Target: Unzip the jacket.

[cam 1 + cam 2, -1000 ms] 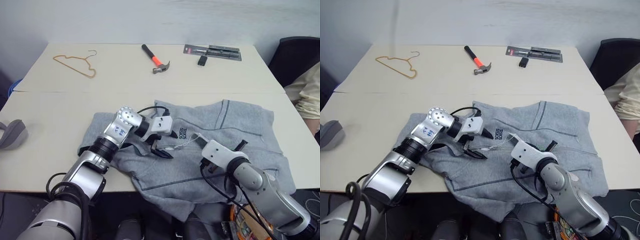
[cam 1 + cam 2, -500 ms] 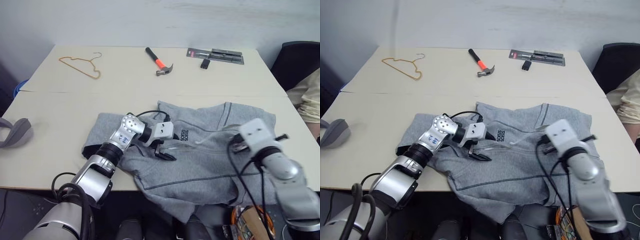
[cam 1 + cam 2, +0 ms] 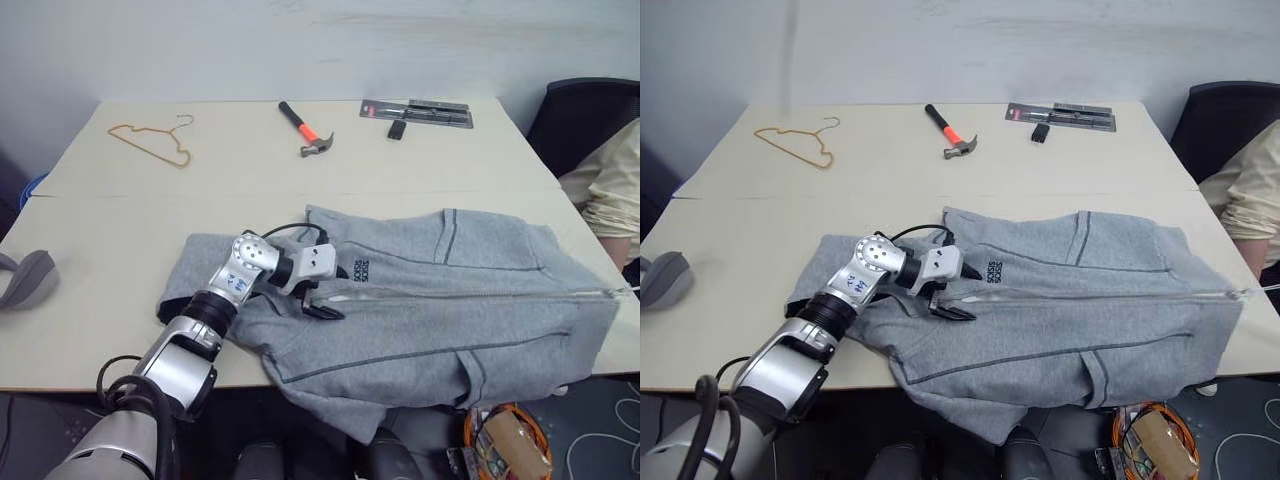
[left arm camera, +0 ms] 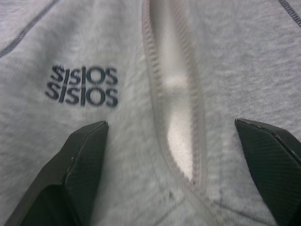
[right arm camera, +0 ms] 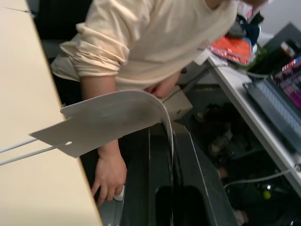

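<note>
the jacket (image 3: 430, 300) lies spread across the near half of the table (image 3: 120, 230), its hem hanging over the front edge and its right side drawn out toward the table's right edge. it is light-grey fleece with darker seam lines and a small dark chest logo (image 4: 83, 85). the silver zipper (image 3: 470, 294) runs taut and level across it, and in the left wrist view the two rows of teeth part around a pale gap, so i judge it undone at least there.

the left gripper (image 3: 318, 298) presses down beside the logo with its black fingers (image 4: 80, 165) spread wide to either side of the zipper, likely pinning the cloth as an anchor.

the right gripper (image 5: 170, 141) is pressed shut on a white card tag (image 5: 108, 120) whose strings lead back toward the table, which probably explains the stretched line. a person in a cream top (image 5: 155, 37) sits just past the table's right edge.
</note>
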